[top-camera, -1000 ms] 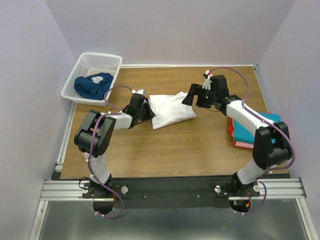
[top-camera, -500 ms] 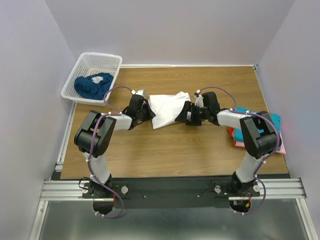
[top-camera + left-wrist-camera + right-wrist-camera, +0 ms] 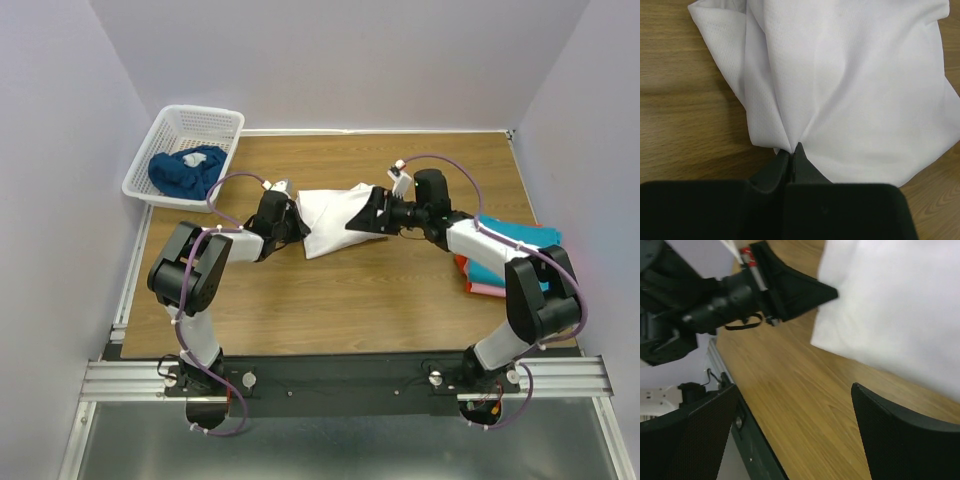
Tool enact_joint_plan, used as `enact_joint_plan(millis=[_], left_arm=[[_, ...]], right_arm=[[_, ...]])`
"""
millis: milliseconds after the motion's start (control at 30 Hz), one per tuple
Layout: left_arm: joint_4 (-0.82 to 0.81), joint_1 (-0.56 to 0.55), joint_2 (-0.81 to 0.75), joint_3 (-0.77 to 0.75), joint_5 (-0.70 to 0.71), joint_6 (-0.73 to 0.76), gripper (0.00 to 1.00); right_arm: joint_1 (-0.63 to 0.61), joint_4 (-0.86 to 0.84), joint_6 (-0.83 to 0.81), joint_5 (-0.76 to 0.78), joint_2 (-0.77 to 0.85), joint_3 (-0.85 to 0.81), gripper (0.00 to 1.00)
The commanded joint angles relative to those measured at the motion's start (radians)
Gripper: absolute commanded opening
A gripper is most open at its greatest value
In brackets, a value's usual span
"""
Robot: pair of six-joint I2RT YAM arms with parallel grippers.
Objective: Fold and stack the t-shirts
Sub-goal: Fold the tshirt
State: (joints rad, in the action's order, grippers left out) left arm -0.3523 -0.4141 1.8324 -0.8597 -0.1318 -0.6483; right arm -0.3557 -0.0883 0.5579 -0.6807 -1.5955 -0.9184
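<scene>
Left gripper (image 3: 791, 151) is pinched tight on the white t-shirt (image 3: 335, 212) at its hem, to the right of the basket (image 3: 200, 118). Right gripper (image 3: 360, 218) gapes wide at the shirt's side away from the basket. Best to catch one clean corner there, then lift evenly.

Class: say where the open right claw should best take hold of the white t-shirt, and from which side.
Probably its free right edge, approached low from the right: the white t-shirt lies flat there, and the left claw pinches the opposite edge, so the cloth can be stretched between them.
</scene>
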Motion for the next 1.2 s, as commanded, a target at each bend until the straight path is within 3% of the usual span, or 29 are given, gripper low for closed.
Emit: enact_joint_plan(millis=[0, 233, 567, 833, 1067, 1167], left_arm=[[0.052, 0.001, 0.016, 0.014, -0.003, 0.035, 0.0], [0.05, 0.003, 0.036, 0.001, -0.008, 0.045, 0.0], [0.05, 0.021, 0.053, 0.01, -0.014, 0.068, 0.0], [0.012, 0.046, 0.031, 0.054, -0.04, 0.098, 0.0], [-0.023, 0.047, 0.007, 0.059, -0.098, 0.116, 0.0], [-0.03, 0.047, -0.024, 0.065, -0.106, 0.118, 0.0]], right_arm=[[-0.009, -0.059, 0.028, -0.12, -0.048, -0.075, 1.0], [-0.014, -0.326, 0.151, -0.255, -0.321, -0.154, 1.0], [0.037, -0.324, 0.112, -0.151, -0.455, -0.042, 1.0], [0.101, -0.266, 0.039, -0.019, -0.348, 0.095, 1.0], [0.103, -0.157, -0.01, -0.023, -0.218, 0.066, 1.0], [0.103, -0.067, -0.052, 0.047, -0.131, 0.039, 1.0]])
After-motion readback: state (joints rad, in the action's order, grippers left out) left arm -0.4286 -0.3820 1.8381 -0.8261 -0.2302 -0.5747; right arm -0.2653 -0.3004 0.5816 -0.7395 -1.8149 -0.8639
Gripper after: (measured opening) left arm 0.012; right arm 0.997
